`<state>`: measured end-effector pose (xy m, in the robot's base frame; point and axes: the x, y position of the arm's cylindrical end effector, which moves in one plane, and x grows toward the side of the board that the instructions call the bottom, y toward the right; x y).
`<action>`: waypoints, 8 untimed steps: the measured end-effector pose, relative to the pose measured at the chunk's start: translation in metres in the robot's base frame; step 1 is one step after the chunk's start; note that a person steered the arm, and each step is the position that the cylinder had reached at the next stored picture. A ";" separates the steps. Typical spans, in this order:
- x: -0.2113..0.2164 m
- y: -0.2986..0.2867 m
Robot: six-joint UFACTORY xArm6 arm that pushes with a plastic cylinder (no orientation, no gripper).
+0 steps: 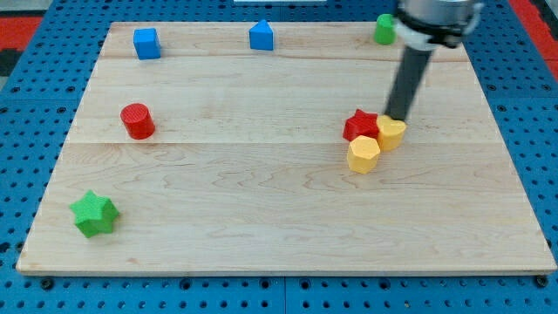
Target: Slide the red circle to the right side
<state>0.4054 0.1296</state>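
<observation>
1. Closest to the view's bottom is the green star [94,214], sitting low on the wooden counter [261,218] and way off to the view's left of the red star, well apart from everything else.
2. Next up is a yellow hexagon-ish block [364,154], tucked right against the red star on its lower side toward the view's bottom, touching it as far as I can tell.
3. The red star [360,125] is my landmark, sitting in the right half of the counter. A second yellow block [391,133] (shape is hard to call, maybe rounded or heart-like) is just beside it on the view's right, also touching the hexagon one.
4. My tip [398,118] comes down just behind that second yellow block, a hair to the view's right of the red star, close enough that it looks like contact. There's no hand on this rig, just the dark rod, so nothing to say about spread or pinching.
5. The red circle [138,120], a squat cylinder, sits far to the view's left of the red star at about the same depth, well apart from my tip.
6. Farthest back, along the top edge: a blue cube [146,43] far up-left of the red star, a blue house-shaped block [261,36] up-left too, and a green block [384,29] almost straight above it, partly hidden by the arm.
</observation>
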 end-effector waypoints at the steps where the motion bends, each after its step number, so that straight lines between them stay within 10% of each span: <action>1: -0.016 -0.042; 6: -0.063 -0.378; 8: 0.020 -0.302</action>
<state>0.4252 -0.1728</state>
